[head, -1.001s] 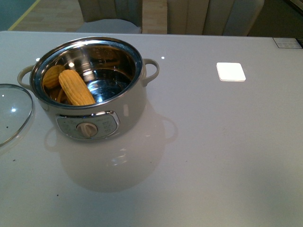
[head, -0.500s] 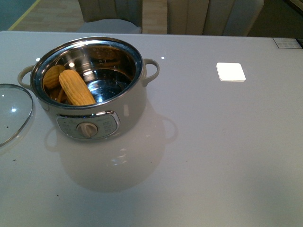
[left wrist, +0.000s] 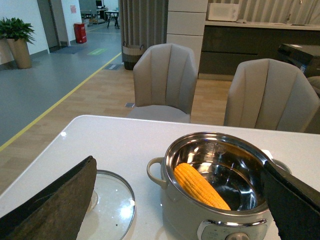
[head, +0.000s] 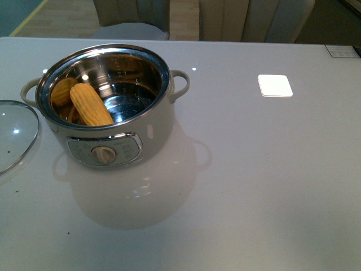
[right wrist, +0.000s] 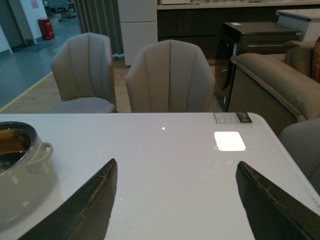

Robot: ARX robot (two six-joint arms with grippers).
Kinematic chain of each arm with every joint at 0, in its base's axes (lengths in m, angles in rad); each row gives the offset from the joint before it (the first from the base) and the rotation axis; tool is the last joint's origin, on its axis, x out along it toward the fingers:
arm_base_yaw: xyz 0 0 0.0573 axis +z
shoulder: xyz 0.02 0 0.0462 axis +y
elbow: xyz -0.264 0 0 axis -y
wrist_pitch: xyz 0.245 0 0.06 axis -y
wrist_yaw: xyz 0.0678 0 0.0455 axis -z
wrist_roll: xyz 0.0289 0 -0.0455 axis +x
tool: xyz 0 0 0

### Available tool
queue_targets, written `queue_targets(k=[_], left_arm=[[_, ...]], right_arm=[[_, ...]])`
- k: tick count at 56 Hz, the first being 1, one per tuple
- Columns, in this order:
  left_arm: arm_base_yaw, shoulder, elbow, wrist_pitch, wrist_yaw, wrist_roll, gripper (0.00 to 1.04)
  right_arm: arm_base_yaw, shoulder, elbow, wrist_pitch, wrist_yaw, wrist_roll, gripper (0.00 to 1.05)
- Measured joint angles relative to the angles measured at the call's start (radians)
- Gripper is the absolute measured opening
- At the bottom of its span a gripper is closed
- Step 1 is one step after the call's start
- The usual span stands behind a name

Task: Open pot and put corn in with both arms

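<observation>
One corn (head: 90,105) is being held inside the pot (head: 107,107), leaning against the steel wall on the side nearer the lid (head: 16,133); a yellow reflection is being thrown onto the wall beside it. The lid is being kept flat on the tabletop (head: 254,169), just beside the pot's handle and apart from it. No arm is being shown in the front view. In the wrist views, the left gripper (left wrist: 165,200) is being seen with fingers (left wrist: 55,200) spread wide, and the right gripper (right wrist: 175,200) likewise, nothing being clamped by either.

The task is being judged as essentially done: pot open, corn in. Little is being left to go wrong, though some risk is being carried by the left gripper, which is being pointed at pot and lid alike. If that arm is being drawn away low, the lid could be knocked across the smooth tabletop or the pot nudged, and the leaning corn tipped over.
</observation>
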Motion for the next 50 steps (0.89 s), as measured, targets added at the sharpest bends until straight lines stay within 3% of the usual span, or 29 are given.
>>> queue_targets(k=[5,50], left_arm=[[0.000,0.000,0.000,0.000,0.000,0.000,0.98],[0.000,0.000,0.000,0.000,0.000,0.000,0.98]], right_arm=[[0.000,0.000,0.000,0.000,0.000,0.000,0.97],[0.000,0.000,0.000,0.000,0.000,0.000,0.96]])
